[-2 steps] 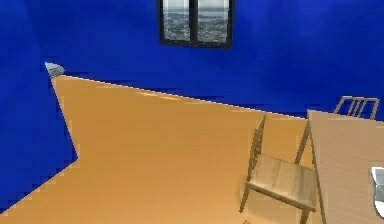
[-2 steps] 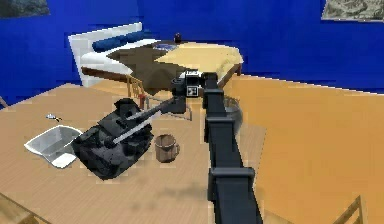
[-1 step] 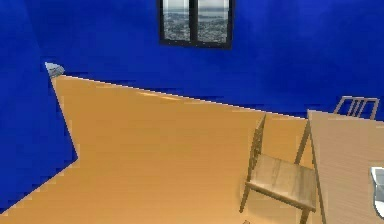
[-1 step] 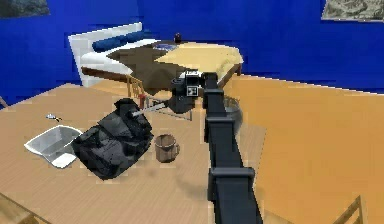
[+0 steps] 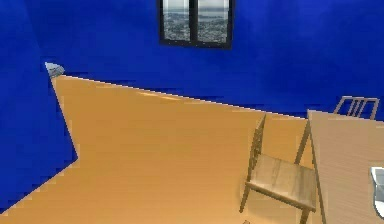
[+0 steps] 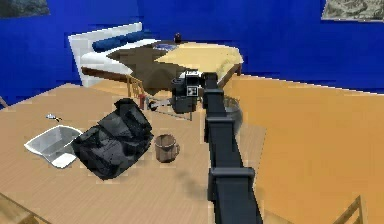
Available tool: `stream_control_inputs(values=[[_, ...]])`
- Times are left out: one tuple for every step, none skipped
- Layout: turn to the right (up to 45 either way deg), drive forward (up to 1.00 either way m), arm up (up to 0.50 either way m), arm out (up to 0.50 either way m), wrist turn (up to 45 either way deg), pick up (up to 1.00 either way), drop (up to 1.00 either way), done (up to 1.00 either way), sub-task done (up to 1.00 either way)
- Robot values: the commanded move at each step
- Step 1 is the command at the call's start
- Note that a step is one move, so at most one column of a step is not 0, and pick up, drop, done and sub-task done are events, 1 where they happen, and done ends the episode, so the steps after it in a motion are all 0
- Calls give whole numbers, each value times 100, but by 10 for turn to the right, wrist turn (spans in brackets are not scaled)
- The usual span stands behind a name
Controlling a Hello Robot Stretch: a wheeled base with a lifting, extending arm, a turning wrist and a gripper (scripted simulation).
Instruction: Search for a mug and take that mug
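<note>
Walls (image 5: 300,60) of deep blue enclose an orange floor (image 5: 150,140). In the arm side view we see a wooden table (image 6: 60,195) with a bed (image 6: 120,50) beyond it and the dark arm (image 6: 225,150) reaching over it. On the table lie a black bag (image 6: 115,140), a white tray (image 6: 50,147) and, between bag and arm, the brown mug (image 6: 166,147). We cannot tell the gripper's (image 6: 175,95) state, nor whether it holds anything.
</note>
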Motion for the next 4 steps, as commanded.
stream_control_inputs(values=[[0,0,-30,0,0,0,0,0,0],[0,0,0,0,0,100,0,0,0],[0,0,10,0,0,0,0,0,0],[0,0,0,0,0,0,0,100,0]])
